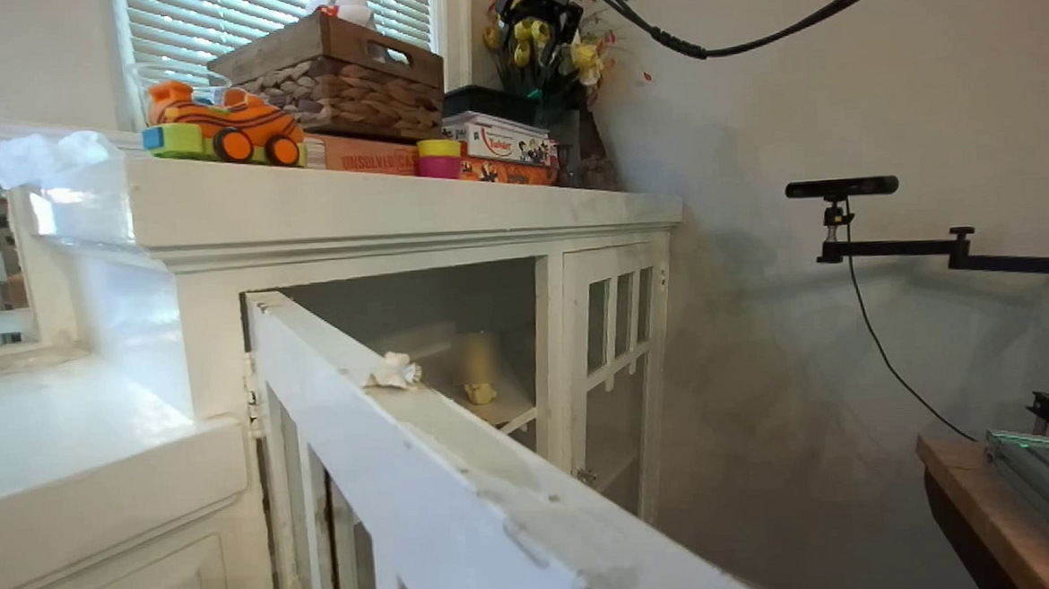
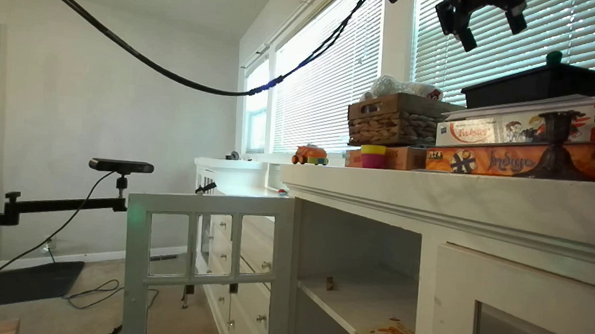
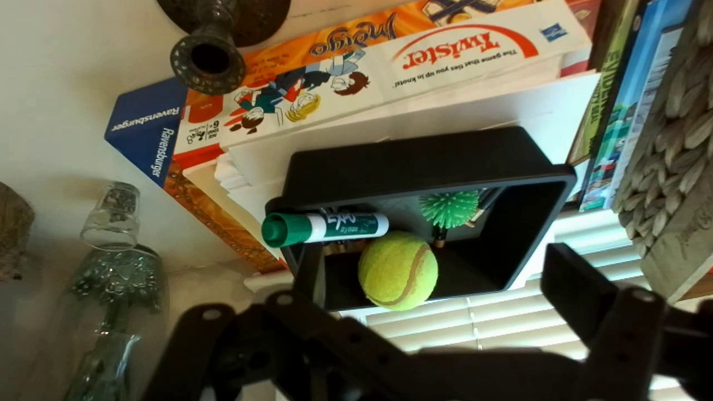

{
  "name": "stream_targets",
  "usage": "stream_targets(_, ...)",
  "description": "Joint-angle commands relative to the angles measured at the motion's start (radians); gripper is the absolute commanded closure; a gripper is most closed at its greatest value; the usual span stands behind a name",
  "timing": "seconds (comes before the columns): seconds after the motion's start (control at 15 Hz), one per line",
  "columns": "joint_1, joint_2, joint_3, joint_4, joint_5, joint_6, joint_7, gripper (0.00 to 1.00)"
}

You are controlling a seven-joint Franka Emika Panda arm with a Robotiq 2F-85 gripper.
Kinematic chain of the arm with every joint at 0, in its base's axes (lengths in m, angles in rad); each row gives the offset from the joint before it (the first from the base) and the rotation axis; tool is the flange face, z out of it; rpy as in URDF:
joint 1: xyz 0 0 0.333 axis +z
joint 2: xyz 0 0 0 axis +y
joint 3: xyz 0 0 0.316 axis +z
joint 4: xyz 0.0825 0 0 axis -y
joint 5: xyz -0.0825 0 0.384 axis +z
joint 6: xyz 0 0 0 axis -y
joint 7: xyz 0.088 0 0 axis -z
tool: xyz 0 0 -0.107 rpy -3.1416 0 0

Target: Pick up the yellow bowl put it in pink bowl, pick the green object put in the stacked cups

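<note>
Black tray [image 3: 418,159] holding tennis ball [image 3: 396,271] | green marker [image 3: 324,228] overlapping left rim, basket [image 3: 660,167] standing right (wrist view) | tool [image 3: 435,264] gaping wide

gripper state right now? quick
Gripper: open, holding nothing, fingers spread apart above the black tray.

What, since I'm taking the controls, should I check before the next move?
- Yellow bowl in pink bowl: ok, stacked.
- Gripper open and empty: ok.
- Gripper clear of black bin: ok, above it in an exterior view.
- Which green thing to take: cannot tell; green-capped marker and spiky green toy both show.
- Room around green-capped marker: not ok, tennis ball looks close.
- Yellow bowl empty: cannot tell, inside hidden.
</note>
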Motion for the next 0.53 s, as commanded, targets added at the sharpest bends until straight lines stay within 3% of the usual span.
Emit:
stream_targets(0.0,-0.035,0.099,0.03,0.163,0.05,-0.067,-0.038,0.0)
stream_targets(0.47,-0.051,0.226,0.058,0.335,0.028,-0.122,-0.052,0.0)
